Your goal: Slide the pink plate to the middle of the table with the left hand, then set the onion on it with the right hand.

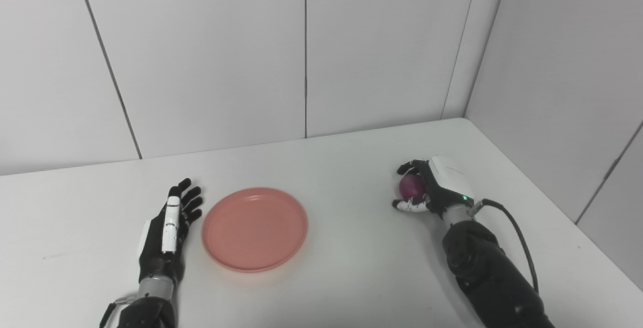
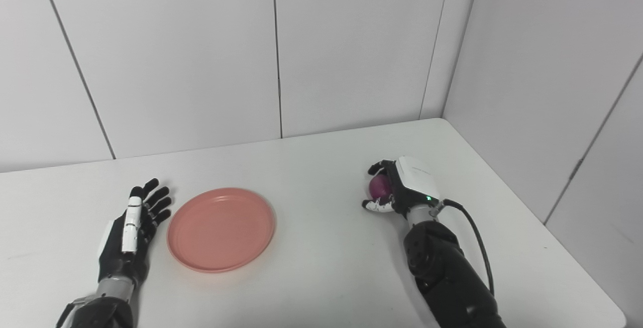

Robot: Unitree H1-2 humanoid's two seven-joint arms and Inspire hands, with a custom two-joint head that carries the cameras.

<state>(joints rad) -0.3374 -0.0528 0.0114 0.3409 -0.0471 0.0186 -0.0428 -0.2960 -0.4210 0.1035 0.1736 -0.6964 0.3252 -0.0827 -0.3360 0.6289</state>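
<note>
The pink plate (image 1: 254, 229) lies flat on the white table (image 1: 341, 278), a little to the left of the middle and nearer the front edge than the back one, so the sliding step looks done or very nearly so, though whether it counts as centred is a judgement. The left robot hand (image 1: 168, 230) rests just beside the plate's left rim, released, its fingers straight and spread and pointing toward the back edge; it grasps nothing, and a thin gap seems to part it from the rim, though contact cannot be ruled out. The second step is under way: the right robot hand (image 1: 427, 190) sits over toward the table's right edge, well apart from the plate, with its fingers curled around the purple-red onion (image 1: 411, 186), which shows between the fingertips and thumb. It appears to be grasping the onion low at the table top; whether the onion is lifted clear of the surface cannot be told. What is left is to carry the onion leftward across the bare stretch of table and set it down on the plate. Nothing else lies on the table, so the path between is open; the only neighbours are the white wall panels behind and to the right, and the black cable (image 1: 517, 232) looping from the right wrist, which trails behind the arm and should not snag.
</note>
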